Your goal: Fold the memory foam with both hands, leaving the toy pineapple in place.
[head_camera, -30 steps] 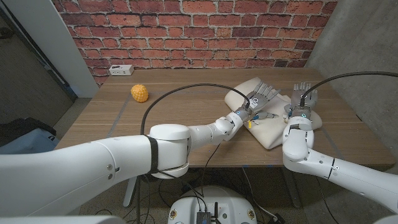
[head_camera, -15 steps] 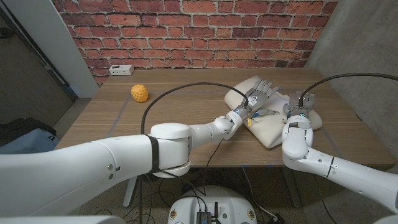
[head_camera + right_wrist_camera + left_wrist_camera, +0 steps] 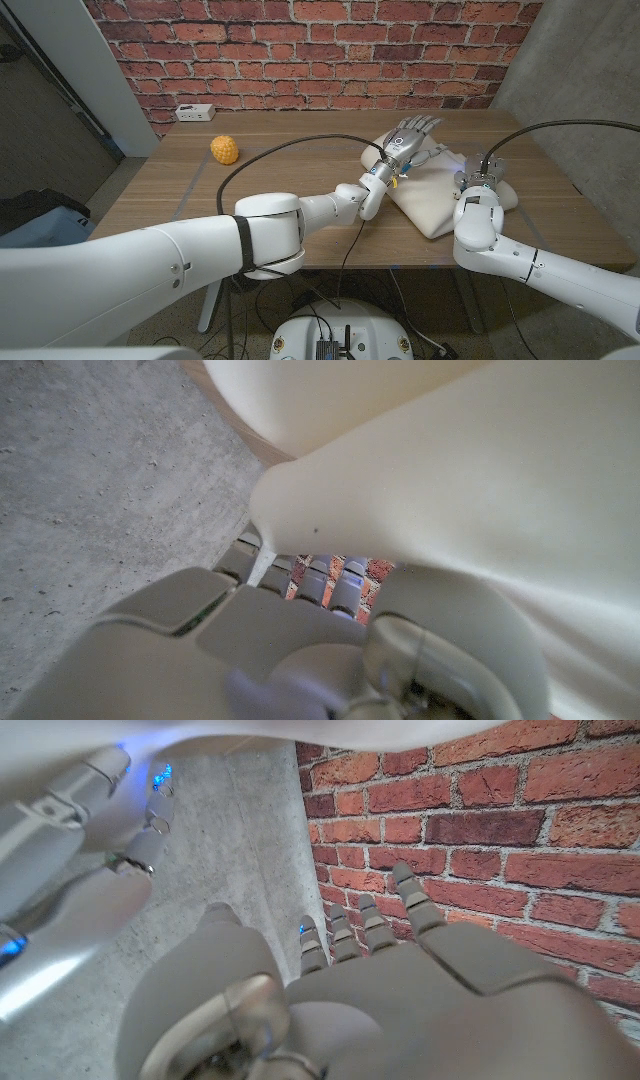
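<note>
Left hand (image 3: 410, 135) lifted, fingers spread, empty — right hand (image 3: 480, 176) on the memory foam (image 3: 430, 195), grip unclear; toy pineapple (image 3: 225, 150) well apart.

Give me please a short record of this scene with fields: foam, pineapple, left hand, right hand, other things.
foam: cream memory foam on the table's right part
pineapple: yellow toy pineapple on the table's left part, far from the foam
left hand: left hand raised over the foam's far edge, fingers apart
right hand: right hand at the foam's right edge, grip unclear
other things: white power strip by the brick wall
</note>
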Robot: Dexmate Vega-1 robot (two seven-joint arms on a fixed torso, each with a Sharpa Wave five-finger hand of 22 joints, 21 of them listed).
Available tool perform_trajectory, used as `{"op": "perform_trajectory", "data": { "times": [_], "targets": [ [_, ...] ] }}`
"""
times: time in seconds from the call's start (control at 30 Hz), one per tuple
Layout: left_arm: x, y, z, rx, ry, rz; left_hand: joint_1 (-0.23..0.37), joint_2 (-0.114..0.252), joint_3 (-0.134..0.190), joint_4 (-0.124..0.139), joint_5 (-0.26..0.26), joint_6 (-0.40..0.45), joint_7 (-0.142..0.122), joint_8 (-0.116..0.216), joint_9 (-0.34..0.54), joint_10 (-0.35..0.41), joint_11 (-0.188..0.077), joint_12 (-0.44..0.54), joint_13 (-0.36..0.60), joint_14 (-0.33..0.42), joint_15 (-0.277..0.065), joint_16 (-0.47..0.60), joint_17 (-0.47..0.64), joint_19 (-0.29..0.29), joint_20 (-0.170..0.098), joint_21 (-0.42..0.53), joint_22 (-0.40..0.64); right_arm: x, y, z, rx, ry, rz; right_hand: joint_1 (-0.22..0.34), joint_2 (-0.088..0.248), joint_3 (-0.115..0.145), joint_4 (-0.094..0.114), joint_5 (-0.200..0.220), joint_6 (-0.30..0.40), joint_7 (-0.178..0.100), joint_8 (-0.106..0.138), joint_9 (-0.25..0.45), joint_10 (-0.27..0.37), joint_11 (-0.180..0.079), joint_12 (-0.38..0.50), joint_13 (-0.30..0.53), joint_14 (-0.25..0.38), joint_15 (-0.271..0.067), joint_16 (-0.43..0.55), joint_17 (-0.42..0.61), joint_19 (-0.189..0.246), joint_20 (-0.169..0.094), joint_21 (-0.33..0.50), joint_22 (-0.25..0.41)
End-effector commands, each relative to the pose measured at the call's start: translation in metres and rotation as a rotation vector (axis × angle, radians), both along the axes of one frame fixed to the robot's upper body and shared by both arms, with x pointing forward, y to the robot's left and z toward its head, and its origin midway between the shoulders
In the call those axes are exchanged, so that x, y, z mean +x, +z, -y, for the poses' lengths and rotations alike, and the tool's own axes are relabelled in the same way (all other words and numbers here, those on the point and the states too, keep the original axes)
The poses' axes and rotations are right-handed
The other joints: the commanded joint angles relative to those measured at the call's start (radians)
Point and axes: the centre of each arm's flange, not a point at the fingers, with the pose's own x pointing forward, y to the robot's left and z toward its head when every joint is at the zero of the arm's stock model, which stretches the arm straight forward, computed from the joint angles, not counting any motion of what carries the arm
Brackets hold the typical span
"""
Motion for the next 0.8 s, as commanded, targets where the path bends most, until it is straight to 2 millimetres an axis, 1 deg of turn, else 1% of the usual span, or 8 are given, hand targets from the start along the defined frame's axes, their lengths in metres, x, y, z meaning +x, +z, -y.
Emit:
{"op": "perform_trajectory", "data": {
  "times": [0.03,0.43,0.53,0.57,0.6,0.63,0.73,0.8],
  "targets": [
    [-0.005,0.033,-0.028,-0.261,-0.221,-0.092,0.007,0.005,0.011,0.003,-0.004,0.008,0.004,-0.005,0.001,0.01,0.007,0.002,0.0,0.013,0.007,0.001,0.001,0.006,0.004,0.005,0.003,-0.002,-0.004,0.004,0.05,0.026,0.017,0.006,0.003,0.003,-0.006,-0.008,-0.008,0.003,-0.005,0.001,0.001,0.013,-0.006,0.004,0.011,-0.039,0.002,0.004,0.008,-0.001,0.009,0.003],
    [-0.014,0.053,-0.06,-0.342,-0.326,-0.287,-0.012,0.004,0.026,0.017,-0.008,-0.003,0.012,-0.027,0.001,-0.007,0.024,-0.019,0.001,-0.002,0.033,-0.015,0.004,-0.017,0.018,-0.011,0.006,-0.006,-0.009,0.02,0.158,0.09,0.095,-0.005,0.007,-0.001,0.0,-0.018,-0.036,0.023,-0.022,0.002,-0.013,0.026,-0.017,0.004,0.024,-0.036,0.006,0.007,0.014,0.005,0.01,0.003],
    [-0.016,0.057,-0.067,-0.363,-0.348,-0.334,-0.018,0.004,0.029,0.021,-0.009,-0.005,0.011,-0.032,0.001,-0.011,0.024,-0.025,0.001,-0.005,0.037,-0.018,0.004,-0.023,0.016,-0.016,0.006,-0.007,-0.011,0.023,0.189,0.108,0.122,-0.007,0.01,-0.001,0.001,-0.021,-0.052,0.03,-0.029,0.002,-0.02,0.037,-0.021,0.005,0.03,-0.036,0.008,0.009,0.016,0.005,0.01,0.004],
    [-0.015,0.059,-0.069,-0.365,-0.356,-0.349,-0.021,0.004,0.031,0.023,-0.009,-0.005,0.012,-0.035,0.001,-0.01,0.027,-0.027,0.001,-0.005,0.038,-0.019,0.004,-0.022,0.0,-0.016,0.007,-0.008,-0.011,0.024,0.198,0.115,0.128,-0.008,0.01,-0.001,0.001,-0.022,-0.06,0.031,-0.032,0.003,-0.024,0.04,-0.023,0.005,0.03,-0.036,0.008,0.009,0.018,0.005,0.011,0.004],
    [-0.015,0.06,-0.072,-0.367,-0.367,-0.366,-0.027,0.003,0.035,0.027,-0.01,-0.005,0.014,-0.039,0.001,-0.009,0.031,-0.03,0.001,-0.008,0.039,-0.022,0.004,-0.025,-0.028,-0.02,0.007,-0.008,-0.012,0.024,0.204,0.118,0.134,-0.009,0.011,-0.001,0.002,-0.023,-0.066,0.033,-0.034,0.003,-0.026,0.042,-0.025,0.005,0.031,-0.035,0.008,0.009,0.018,0.004,0.011,0.004],
    [-0.014,0.06,-0.074,-0.37,-0.377,-0.386,-0.036,0.001,0.043,0.033,-0.01,-0.001,0.018,-0.046,0.001,-0.006,0.043,-0.037,0.001,-0.011,0.04,-0.025,0.004,-0.021,-0.075,-0.023,0.007,-0.008,-0.012,0.024,0.206,0.122,0.141,-0.01,0.011,-0.001,0.002,-0.023,-0.069,0.035,-0.035,0.003,-0.029,0.044,-0.026,0.005,0.031,-0.034,0.008,0.01,0.019,0.004,0.011,0.004],
    [-0.012,0.062,-0.081,-0.382,-0.406,-0.449,-0.042,0.001,0.053,0.037,-0.01,0.003,0.031,-0.051,0.0,-0.004,0.056,-0.045,0.002,-0.024,0.026,-0.031,0.004,-0.021,-0.115,-0.028,0.007,-0.008,-0.013,0.025,0.219,0.132,0.152,-0.014,0.012,-0.002,0.004,-0.025,-0.079,0.037,-0.038,0.003,-0.038,0.05,-0.03,0.006,0.029,-0.031,0.007,0.011,0.021,0.002,0.011,0.004],
    [-0.012,0.062,-0.087,-0.396,-0.42,-0.478,-0.047,0.002,0.058,0.04,-0.01,0.004,0.041,-0.054,0.0,-0.007,0.06,-0.051,0.002,-0.033,0.02,-0.035,0.004,-0.027,-0.134,-0.033,0.006,-0.008,-0.014,0.026,0.228,0.142,0.158,-0.016,0.013,-0.003,0.006,-0.026,-0.083,0.039,-0.04,0.003,-0.04,0.051,-0.03,0.006,0.028,-0.031,0.007,0.012,0.021,0.001,0.011,0.004]
  ]
}}
